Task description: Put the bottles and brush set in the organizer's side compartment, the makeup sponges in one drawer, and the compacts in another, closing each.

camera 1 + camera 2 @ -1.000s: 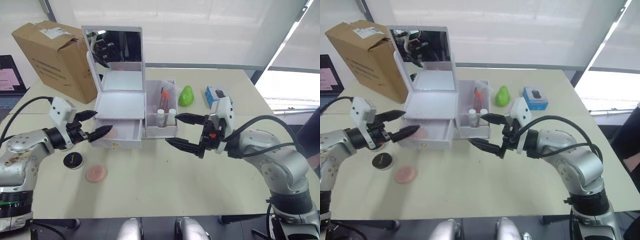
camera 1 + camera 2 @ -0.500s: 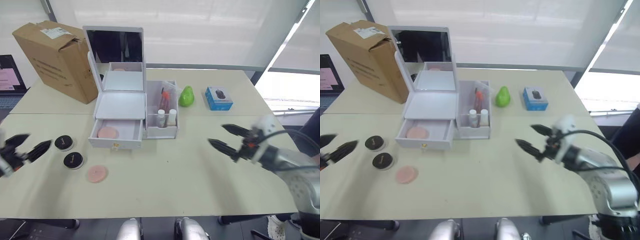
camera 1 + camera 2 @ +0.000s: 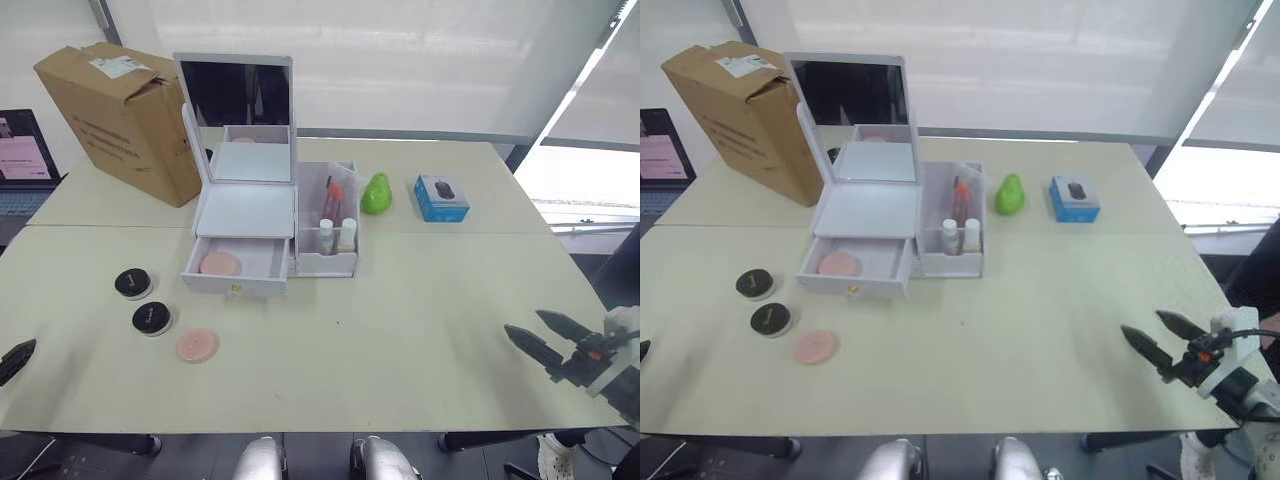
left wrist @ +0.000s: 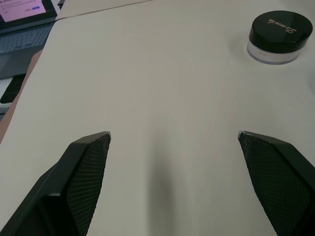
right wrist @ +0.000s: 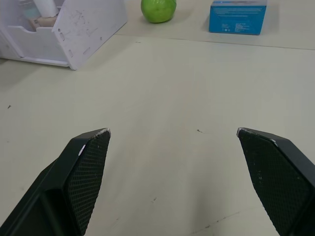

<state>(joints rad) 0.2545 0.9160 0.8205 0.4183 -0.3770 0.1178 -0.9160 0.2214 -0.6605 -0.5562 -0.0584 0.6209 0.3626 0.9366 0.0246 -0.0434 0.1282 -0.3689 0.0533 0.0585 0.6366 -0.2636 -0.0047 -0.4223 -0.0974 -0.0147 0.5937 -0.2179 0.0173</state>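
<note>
Wide-spread left tool facing one compact close up; right tool, also wide, far right of the organizer.

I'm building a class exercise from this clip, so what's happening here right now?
Nothing is held: both pincers are open, the left pincer and the right pincer low at the table's near corners. The white mirrored organizer has its drawer open with one pink round sponge inside. Another pink sponge and two black-lidded compacts lie on the table.
</note>
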